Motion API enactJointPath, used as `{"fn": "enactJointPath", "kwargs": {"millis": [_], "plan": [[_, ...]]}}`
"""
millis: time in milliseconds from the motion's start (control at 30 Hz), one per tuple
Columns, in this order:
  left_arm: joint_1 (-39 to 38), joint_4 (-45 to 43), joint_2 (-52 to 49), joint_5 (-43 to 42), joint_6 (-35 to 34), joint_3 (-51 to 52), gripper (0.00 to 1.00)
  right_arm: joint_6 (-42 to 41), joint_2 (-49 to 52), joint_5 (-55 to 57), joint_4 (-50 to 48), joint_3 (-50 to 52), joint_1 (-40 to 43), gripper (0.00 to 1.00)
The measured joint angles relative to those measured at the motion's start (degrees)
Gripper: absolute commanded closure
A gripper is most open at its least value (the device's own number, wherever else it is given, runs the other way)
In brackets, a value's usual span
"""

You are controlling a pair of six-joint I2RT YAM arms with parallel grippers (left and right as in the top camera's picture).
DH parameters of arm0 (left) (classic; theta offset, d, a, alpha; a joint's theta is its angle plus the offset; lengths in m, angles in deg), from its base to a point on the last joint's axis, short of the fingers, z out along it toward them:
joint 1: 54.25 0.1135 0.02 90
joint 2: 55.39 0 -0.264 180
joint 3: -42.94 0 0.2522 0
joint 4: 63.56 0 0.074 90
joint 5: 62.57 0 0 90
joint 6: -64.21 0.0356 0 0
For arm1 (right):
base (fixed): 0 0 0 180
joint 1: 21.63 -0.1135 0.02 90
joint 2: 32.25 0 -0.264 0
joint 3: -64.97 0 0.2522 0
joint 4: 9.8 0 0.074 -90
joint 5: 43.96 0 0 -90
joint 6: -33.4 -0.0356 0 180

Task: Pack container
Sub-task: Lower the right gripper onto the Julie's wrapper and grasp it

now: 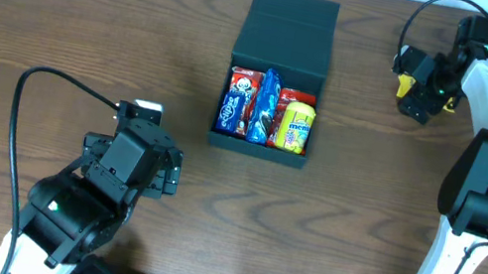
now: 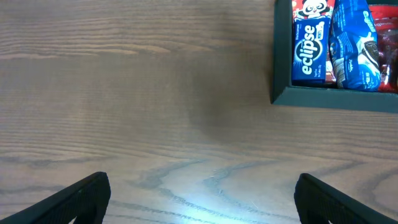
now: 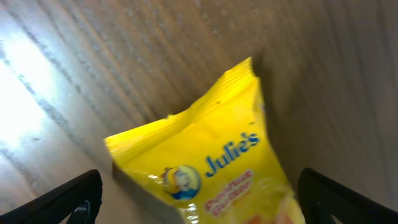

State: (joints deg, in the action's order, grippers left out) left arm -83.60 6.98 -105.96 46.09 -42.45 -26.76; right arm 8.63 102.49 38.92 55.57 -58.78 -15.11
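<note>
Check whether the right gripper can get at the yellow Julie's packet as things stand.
Probably yes: the right gripper is open right over the yellow Julie's packet, which shows between its fingers with only table around it and nothing on top.

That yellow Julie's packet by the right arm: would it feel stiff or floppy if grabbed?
The yellow Julie's packet has a crimped, creased edge, so it is probably floppy and would crumple when squeezed. It looks thin and puffy, so it is likely light. Its smooth film may be slightly slippery.
</note>
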Motion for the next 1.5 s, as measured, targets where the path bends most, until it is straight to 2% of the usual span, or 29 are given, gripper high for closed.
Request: {"fn": "enactJointPath", "kwargs": {"millis": [133,733,833,933,1033,1167,1233,1500], "plan": [[0.0,0.0,0.0,0.0,0.0,0.0,0.05,0.02,0.24,-0.09,2.49,0.0,0.0,0.01],[0.0,0.0,0.0,0.0,0.0,0.0,0.05,0.0,1.09,3.13,1.86,-0.22,0.0,0.01],[0.0,0.0,0.0,0.0,0.0,0.0,0.05,0.07,1.07,4.17,1.88,-0.33,0.0,0.08],[0.0,0.0,0.0,0.0,0.0,0.0,0.04,-0.17,1.09,4.74,1.9,-0.33,0.0,0.09],[0.0,0.0,0.0,0.0,0.0,0.0,0.04,-0.04,1.09,5.14,1.9,-0.33,0.0,0.18],[0.0,0.0,0.0,0.0,0.0,0.0,0.05,-0.15,1.09,5.68,1.92,-0.33,0.0,0.24],[0.0,0.0,0.0,0.0,0.0,0.0,0.05,0.0,1.09,5.86,1.92,-0.33,0.0,0.35],[0.0,0.0,0.0,0.0,0.0,0.0,0.04,-0.17,1.09,6.71,2.86,-0.33,-0.02,0.46]]}}
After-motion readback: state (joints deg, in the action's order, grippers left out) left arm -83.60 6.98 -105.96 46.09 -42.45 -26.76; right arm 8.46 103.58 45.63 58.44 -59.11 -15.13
